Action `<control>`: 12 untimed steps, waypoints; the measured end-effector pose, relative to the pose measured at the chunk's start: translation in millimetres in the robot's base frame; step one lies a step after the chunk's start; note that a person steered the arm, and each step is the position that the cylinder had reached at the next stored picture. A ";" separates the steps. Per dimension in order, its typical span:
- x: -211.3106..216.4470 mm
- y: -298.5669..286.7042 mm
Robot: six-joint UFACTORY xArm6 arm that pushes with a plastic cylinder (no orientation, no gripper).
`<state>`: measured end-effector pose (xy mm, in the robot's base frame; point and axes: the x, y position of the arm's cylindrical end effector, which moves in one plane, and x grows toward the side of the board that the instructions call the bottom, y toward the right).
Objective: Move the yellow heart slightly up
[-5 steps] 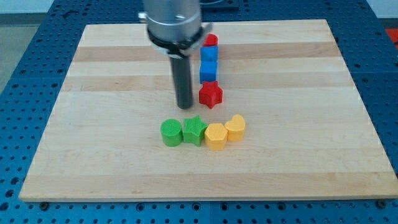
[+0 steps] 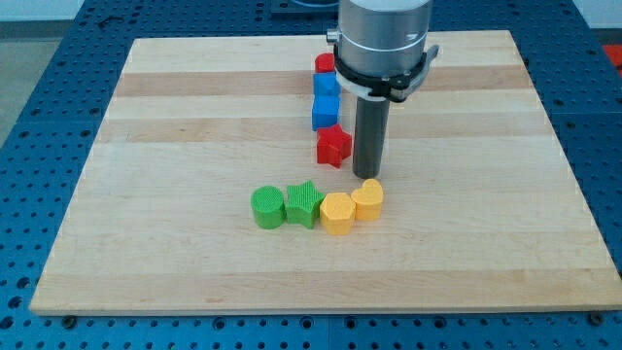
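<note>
The yellow heart (image 2: 367, 199) lies on the wooden board (image 2: 175, 126) at the right end of a row near the view's middle. A second yellow block (image 2: 337, 213) touches its left side. My tip (image 2: 368, 175) stands just above the heart in the view, close to its top edge; whether it touches is unclear. The red star (image 2: 333, 146) sits just left of the rod.
A green star (image 2: 304, 203) and a green cylinder (image 2: 267, 207) continue the row to the left. Two blue blocks (image 2: 326, 101) and a red block (image 2: 324, 64) form a column above the red star, left of the rod.
The rod has moved from the left of the red star to its right, ending just above the yellow heart. The red star has shifted slightly; the other blocks have not moved.
</note>
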<state>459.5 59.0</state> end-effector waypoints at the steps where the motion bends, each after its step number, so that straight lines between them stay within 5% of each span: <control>1: 4.1 33.1; 7: 87.3 20.3; 12: 53.6 -12.1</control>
